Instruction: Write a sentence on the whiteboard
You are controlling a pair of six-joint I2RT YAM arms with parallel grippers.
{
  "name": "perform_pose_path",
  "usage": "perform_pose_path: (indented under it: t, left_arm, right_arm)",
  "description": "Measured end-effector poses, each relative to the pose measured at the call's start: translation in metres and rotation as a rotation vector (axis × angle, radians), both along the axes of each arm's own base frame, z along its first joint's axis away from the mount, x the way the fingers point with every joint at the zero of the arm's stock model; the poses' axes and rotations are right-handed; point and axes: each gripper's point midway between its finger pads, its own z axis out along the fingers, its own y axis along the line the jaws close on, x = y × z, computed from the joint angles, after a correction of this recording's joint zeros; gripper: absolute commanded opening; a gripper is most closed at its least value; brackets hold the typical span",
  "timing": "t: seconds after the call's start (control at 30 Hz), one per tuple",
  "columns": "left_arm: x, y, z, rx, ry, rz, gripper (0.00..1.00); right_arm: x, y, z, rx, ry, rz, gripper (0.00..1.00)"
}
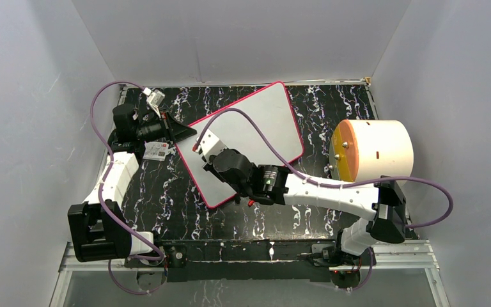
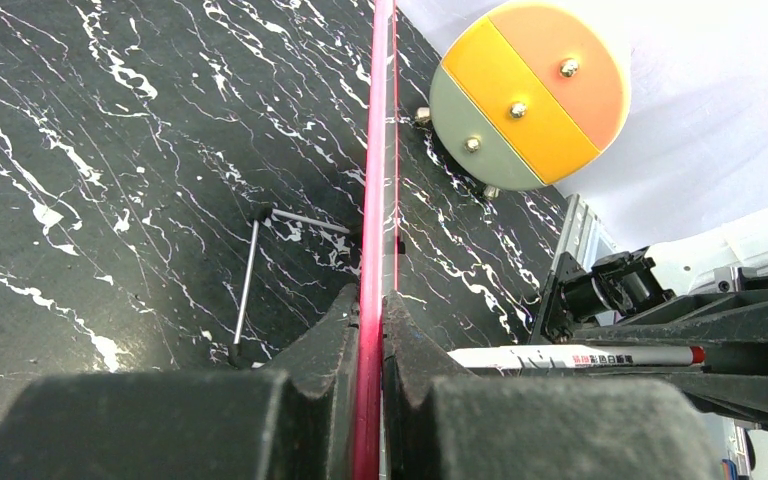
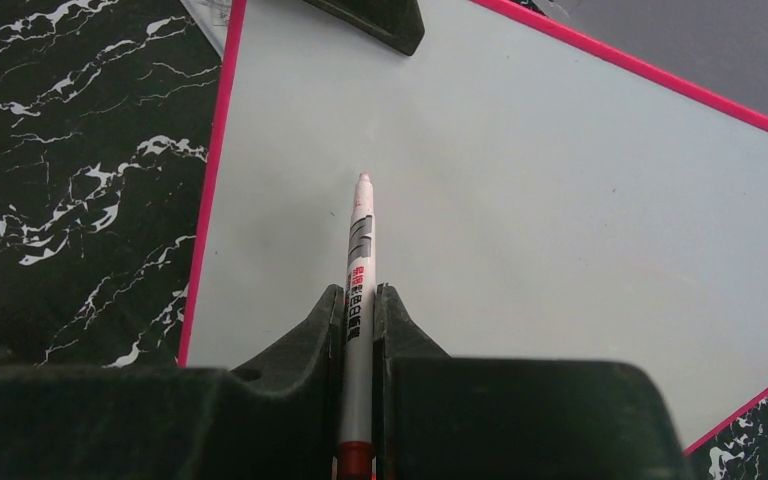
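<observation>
**A:** Where does the whiteboard lie?

**B:** The whiteboard (image 1: 256, 125) sits slanted in the middle of the top view. Its pink-red frame runs from lower centre to upper right, over the black marbled worktop (image 1: 160, 198).

**A:** Is anything gripping it?

**B:** The left end effector (image 2: 372, 300) is clenched on the frame at the board's left edge. In the left wrist view the board shows edge-on between the jaws.

**A:** And the other arm?

**B:** The right end effector (image 3: 358, 295) grasps a white marker (image 3: 361, 245) by its barrel. The pale tip points up-frame over the board's white face, near its left edge. I cannot tell whether the tip touches.

**A:** What lies around it?

**B:** A small printed card (image 1: 156, 151) lies just left of the board. A white drum (image 1: 383, 150) with an orange face stands at the right, near the board's right corner. A frame of thin metal rods sits behind the board.
</observation>
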Motion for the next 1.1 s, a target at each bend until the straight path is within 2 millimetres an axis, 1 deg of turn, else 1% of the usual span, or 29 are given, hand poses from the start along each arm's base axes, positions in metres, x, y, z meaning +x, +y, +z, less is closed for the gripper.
perform_pose_path:
  t: [0.2, 0.4, 0.53, 0.8, 1.1]
  left_arm:
    - [0.001, 0.0, -0.001, -0.003, 0.002, -0.002, 0.0]
    - [0.001, 0.0, 0.0, -0.006, 0.004, -0.002, 0.0]
    - [0.001, 0.001, -0.001, -0.007, 0.006, -0.001, 0.0]
    - [0.001, 0.001, 0.0, -0.008, 0.008, 0.0, 0.0]
    - [0.001, 0.001, 0.0, -0.009, 0.008, 0.0, 0.0]
  right_arm:
    - [0.001, 0.011, 0.004, 0.002, 0.013, -0.003, 0.0]
    - [0.0, 0.014, 0.008, 0.019, 0.02, -0.004, 0.0]
    - [-0.001, 0.022, 0.01, 0.023, 0.021, 0.0, 0.0]
    - [-0.003, 0.031, 0.001, -0.019, 0.03, 0.005, 0.0]
    - [0.0, 0.039, 0.01, -0.001, 0.02, -0.003, 0.0]
